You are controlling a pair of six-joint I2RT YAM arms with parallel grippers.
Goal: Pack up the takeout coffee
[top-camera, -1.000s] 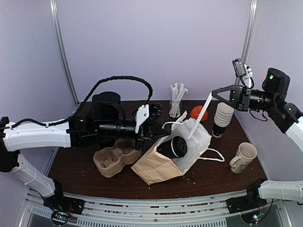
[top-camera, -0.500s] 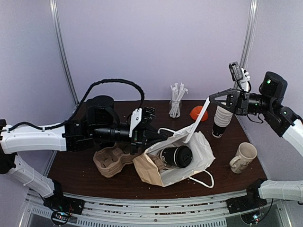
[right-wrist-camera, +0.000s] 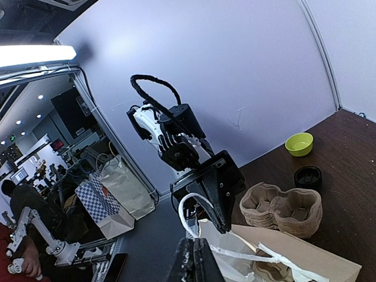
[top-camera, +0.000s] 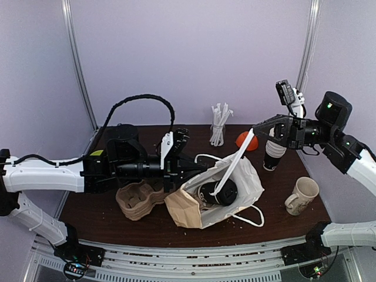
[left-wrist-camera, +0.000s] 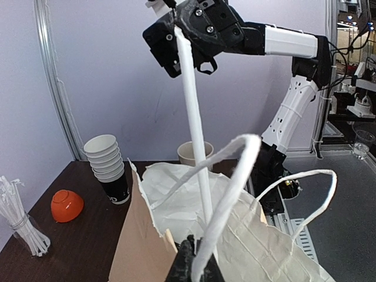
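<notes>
The takeout coffee [top-camera: 230,190], a black lidded cup, lies on its side inside the open paper bag [top-camera: 194,208] at the table's middle. My left gripper [top-camera: 198,168] is shut on the bag's near rim by one white handle; its fingers [left-wrist-camera: 189,265] show at the bottom of the left wrist view. My right gripper [top-camera: 254,130] is shut on a white wrapped straw and holds it slanting into the bag. It shows in the left wrist view [left-wrist-camera: 176,30]. The cup is hidden in both wrist views.
A pulp cup carrier [top-camera: 138,200] lies left of the bag. A stack of paper cups [top-camera: 276,147], an orange bowl [top-camera: 242,140] and a jar of straws [top-camera: 219,126] stand at the back. A cream mug [top-camera: 302,195] stands at the right. A green bowl [right-wrist-camera: 299,143] sits far left.
The bag has dropped and tipped so that its mouth faces up, with the cup deeper inside. My right gripper moved left and down with the straw. My left gripper stayed nearly in place.
</notes>
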